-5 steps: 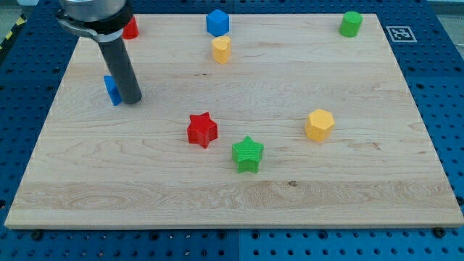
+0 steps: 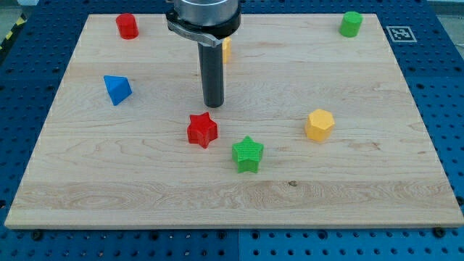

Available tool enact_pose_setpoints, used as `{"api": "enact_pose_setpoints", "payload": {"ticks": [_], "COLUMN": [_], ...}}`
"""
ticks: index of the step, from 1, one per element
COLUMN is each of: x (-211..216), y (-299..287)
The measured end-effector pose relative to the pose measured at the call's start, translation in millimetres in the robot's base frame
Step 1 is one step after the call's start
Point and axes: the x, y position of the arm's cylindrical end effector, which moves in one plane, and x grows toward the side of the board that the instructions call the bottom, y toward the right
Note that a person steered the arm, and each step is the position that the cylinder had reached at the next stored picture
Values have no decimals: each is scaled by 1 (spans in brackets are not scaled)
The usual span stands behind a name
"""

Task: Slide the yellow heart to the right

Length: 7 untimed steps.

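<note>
The yellow heart (image 2: 226, 49) stands near the view's top centre, mostly hidden behind my rod; only its right edge shows. My tip (image 2: 213, 104) rests on the board below the heart, just above the red star (image 2: 202, 130). The tip touches no block that I can see.
A blue triangular block (image 2: 116, 88) lies at the left. A red cylinder (image 2: 127, 25) is at top left, a green cylinder (image 2: 351, 23) at top right. A green star (image 2: 248, 154) and a yellow hexagon (image 2: 320, 125) lie lower right. The blue block near the heart is hidden by the arm.
My rod has moved from the blue triangular block at the left to the board's centre, and now covers the blue block at the top and most of the yellow heart.
</note>
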Motion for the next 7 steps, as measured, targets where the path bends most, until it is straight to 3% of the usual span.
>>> {"api": "enact_pose_setpoints", "payload": {"ticks": [2, 4, 5, 7], "x": [14, -52, -100, -123], "y": [45, -44, -60, -45]}}
